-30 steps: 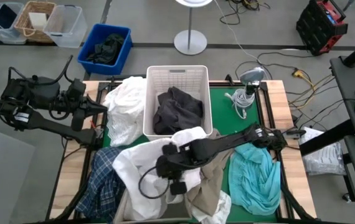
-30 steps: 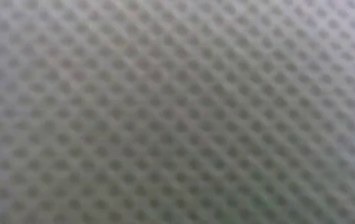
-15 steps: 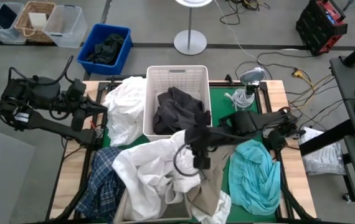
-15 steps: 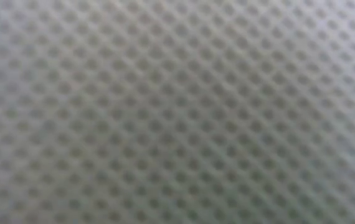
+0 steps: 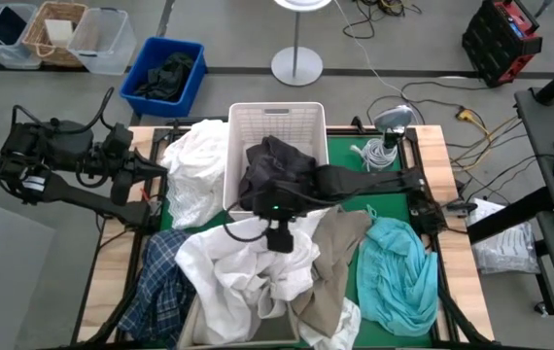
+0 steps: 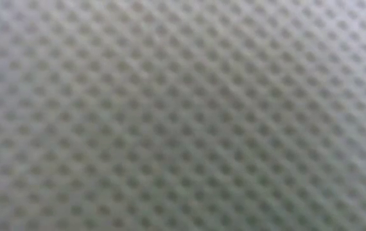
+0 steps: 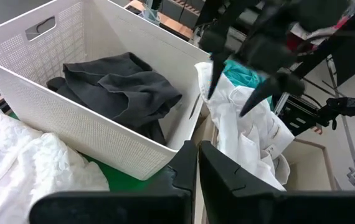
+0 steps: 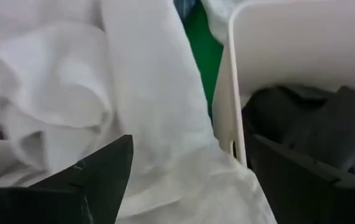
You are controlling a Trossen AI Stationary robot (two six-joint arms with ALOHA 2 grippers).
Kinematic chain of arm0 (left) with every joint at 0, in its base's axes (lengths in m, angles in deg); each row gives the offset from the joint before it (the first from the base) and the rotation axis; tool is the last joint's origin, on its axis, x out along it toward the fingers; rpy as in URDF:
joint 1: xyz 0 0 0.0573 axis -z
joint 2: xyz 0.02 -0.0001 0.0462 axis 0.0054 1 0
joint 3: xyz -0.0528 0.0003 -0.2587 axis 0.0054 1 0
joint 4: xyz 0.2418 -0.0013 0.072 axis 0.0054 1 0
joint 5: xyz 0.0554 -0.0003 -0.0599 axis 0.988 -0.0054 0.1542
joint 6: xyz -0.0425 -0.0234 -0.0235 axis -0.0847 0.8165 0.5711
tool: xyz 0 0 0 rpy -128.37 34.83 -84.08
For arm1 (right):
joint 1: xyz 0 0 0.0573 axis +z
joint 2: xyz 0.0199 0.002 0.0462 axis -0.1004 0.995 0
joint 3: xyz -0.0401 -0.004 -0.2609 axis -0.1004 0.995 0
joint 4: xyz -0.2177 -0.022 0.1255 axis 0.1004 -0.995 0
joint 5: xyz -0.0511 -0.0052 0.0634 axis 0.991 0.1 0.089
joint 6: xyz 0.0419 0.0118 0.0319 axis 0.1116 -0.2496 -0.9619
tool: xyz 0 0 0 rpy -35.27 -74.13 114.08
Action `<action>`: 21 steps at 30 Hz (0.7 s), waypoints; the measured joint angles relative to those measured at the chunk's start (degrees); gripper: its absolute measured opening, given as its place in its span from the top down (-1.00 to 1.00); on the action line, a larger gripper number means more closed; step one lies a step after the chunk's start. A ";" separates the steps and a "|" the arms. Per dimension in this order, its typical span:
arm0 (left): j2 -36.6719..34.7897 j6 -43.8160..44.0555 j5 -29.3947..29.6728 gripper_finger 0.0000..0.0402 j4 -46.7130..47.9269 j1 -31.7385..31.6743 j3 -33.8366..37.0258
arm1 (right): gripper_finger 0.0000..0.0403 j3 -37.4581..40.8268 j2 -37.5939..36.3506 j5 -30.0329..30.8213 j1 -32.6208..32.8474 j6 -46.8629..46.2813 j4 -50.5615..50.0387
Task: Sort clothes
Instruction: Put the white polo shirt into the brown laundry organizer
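Just below the right tool [image 5: 279, 236], whose fingers stand wide and empty over the white garment [image 5: 233, 267] beside the white basket [image 5: 277, 119] holding the dark grey garment [image 5: 275, 170], is that same white garment, so next calls for gripping it.

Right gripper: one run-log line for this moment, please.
right gripper: jaws open, empty, above white garment at basket front | left gripper: shut, table's left | dark grey garment: in basket
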State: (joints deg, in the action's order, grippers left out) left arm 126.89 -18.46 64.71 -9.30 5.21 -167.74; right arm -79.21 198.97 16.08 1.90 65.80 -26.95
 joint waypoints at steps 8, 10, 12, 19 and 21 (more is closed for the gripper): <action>-0.08 0.26 -0.02 1.00 0.00 0.00 0.00 | -0.25 -0.08 2.59 -4.33 -0.23 2.13 0.53; -0.08 0.26 -0.02 1.00 0.00 0.00 0.00 | -0.08 0.04 2.69 -4.32 -0.06 2.43 1.28; -0.08 0.26 -0.02 1.00 0.00 0.00 0.00 | 0.10 0.04 2.21 -4.25 -0.08 2.65 1.78; -0.08 0.26 0.00 1.00 0.02 0.00 0.00 | 0.86 -0.07 1.53 -3.85 -0.09 3.13 3.46; -0.08 0.24 0.00 1.00 0.02 0.02 0.00 | 0.91 -0.07 1.14 -3.56 0.18 3.50 4.08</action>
State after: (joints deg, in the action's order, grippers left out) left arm 126.80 -18.22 64.71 -9.27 5.23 -167.74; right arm -79.28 200.11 12.52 2.08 69.30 -22.87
